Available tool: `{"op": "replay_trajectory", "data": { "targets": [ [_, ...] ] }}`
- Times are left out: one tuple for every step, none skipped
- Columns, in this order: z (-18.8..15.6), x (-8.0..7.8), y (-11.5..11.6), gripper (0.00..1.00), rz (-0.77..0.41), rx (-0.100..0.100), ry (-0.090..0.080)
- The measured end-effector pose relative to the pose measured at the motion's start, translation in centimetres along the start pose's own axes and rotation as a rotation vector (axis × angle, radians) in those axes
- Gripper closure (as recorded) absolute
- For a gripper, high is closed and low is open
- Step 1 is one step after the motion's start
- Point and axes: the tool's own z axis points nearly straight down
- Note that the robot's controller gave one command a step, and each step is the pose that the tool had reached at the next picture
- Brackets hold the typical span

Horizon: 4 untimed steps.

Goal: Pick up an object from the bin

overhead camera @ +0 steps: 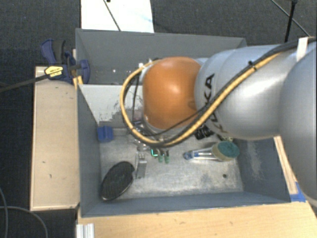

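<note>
Silver arm with orange cover hangs over bin middle. You see fingers beneath, just right of black oval pad at front left; their spread you cannot tell. Blue block left, capped tube right.

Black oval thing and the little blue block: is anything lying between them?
No. In the camera view, the stretch of bin floor between the black oval and the blue block is bare.
</note>
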Motion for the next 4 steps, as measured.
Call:
{"op": "replay_trajectory", "data": {
  "targets": [
    [12.6,2.0,2.0,0.0,-0.157,0.001,-0.003],
    [12.3,1.9,2.0,1.0,-0.15,0.0,-0.006],
    [1.3,2.8,2.0,1.0,-0.144,-0.003,-0.014],
    [-9.5,3.3,2.1,1.0,-0.136,-0.003,-0.016]
  ]
}}
